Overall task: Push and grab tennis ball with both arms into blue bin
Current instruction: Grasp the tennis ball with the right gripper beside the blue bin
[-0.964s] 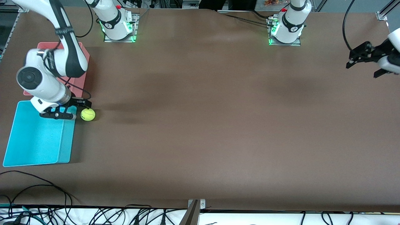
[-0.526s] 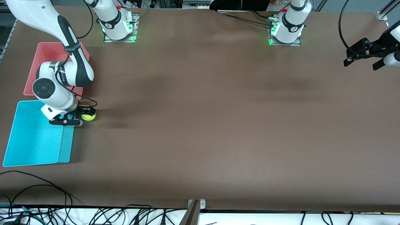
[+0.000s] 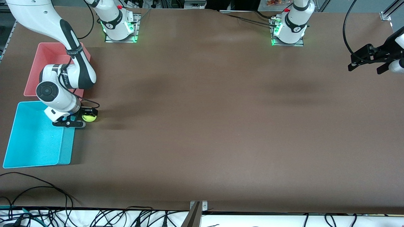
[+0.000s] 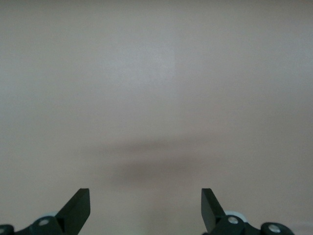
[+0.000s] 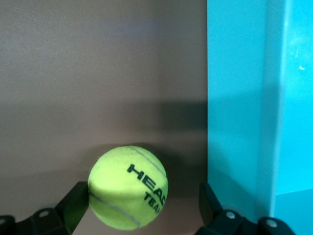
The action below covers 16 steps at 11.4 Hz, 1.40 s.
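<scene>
The yellow-green tennis ball (image 3: 89,118) (image 5: 128,188) lies on the brown table just outside the blue bin's (image 3: 34,142) (image 5: 254,98) wall, toward the right arm's end. My right gripper (image 3: 82,118) (image 5: 142,210) is down at the ball and open. The ball sits between its fingers (image 5: 73,208), against one and apart from the one by the bin. My left gripper (image 3: 366,67) (image 4: 145,210) hangs open and empty over bare table at the left arm's end, where that arm waits.
A pink bin (image 3: 47,52) stands beside the blue bin, farther from the front camera, partly covered by the right arm. Cables trail along the table's near edge (image 3: 63,214). The arms' green-lit bases (image 3: 120,30) stand at the table's farthest edge.
My right gripper has come off the blue bin's edge and down around the ball, which barely moved. My left gripper has shifted slightly over its end of the table.
</scene>
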Tool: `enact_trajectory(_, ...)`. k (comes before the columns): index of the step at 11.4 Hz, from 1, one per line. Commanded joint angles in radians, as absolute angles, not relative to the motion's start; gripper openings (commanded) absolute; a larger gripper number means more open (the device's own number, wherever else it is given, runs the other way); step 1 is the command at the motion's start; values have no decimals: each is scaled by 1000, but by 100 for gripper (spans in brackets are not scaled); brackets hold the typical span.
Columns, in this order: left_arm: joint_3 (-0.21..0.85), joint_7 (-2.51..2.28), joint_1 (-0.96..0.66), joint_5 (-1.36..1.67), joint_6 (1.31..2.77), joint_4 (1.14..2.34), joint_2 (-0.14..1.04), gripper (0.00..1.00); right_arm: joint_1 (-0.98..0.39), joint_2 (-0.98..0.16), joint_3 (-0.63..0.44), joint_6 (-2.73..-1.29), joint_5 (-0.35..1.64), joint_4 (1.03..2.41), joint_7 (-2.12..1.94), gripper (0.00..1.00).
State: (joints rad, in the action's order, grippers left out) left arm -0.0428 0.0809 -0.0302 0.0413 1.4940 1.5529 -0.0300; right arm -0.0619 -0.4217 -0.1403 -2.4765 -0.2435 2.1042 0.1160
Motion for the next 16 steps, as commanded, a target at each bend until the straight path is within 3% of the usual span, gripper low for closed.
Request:
enact_trajectory(1, -34, 69, -32, 29, 1519, 1603, -67, 100, -51, -445, -137, -2513, -264, 2102, 109, 100)
enact_trajectory(5, -11, 67, -40, 25, 1509, 1586, -51, 100, -48, -503, -137, -2614, -261, 2099, 123, 100)
enact_trajectory(7, -11, 66, -41, 25, 1508, 1585, -51, 100, -48, -502, -135, -2591, -256, 2095, 118, 60)
enact_trajectory(9, -11, 66, -40, 25, 1508, 1585, -51, 100, -48, -502, -135, -2556, -255, 2091, 120, 39)
enact_trajectory(12, -6, 64, -41, 26, 1506, 1583, -52, 100, -51, -488, -130, -2493, -255, 2057, 117, 38)
enact_trajectory(16, 0, 66, -40, 26, 1506, 1583, -52, 100, -54, -451, -110, -2173, -236, 1889, 106, 39)
